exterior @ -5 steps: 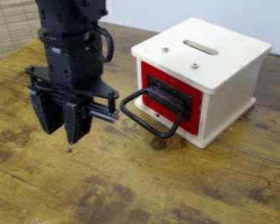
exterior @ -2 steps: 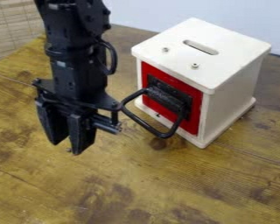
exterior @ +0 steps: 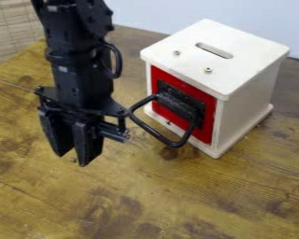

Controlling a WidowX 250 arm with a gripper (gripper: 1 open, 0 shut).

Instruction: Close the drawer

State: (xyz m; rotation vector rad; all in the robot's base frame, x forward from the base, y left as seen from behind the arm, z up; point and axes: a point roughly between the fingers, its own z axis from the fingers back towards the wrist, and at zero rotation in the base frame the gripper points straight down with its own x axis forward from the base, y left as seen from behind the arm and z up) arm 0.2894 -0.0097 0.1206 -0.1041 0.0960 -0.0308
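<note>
A white box [exterior: 220, 56] with a red front [exterior: 196, 117] stands at the right of the wooden table. Its dark drawer front [exterior: 179, 103] sits in the red face and seems to stick out a little. A black loop handle [exterior: 159, 123] reaches out from it toward the front left. My black gripper [exterior: 70, 157] points straight down, just left of the handle and close above the table. Its fingers [exterior: 52, 135] stand slightly apart and hold nothing. I cannot tell whether the gripper's side touches the handle.
The wooden table [exterior: 177, 201] runs wide in front and to the left. A woven blind [exterior: 8, 28] hangs at the far left. The white box has a slot [exterior: 215, 49] on its top.
The gripper has moved down and slightly toward the front right, nearer the handle. In the last half second it barely moved. The drawer and handle look unchanged.
</note>
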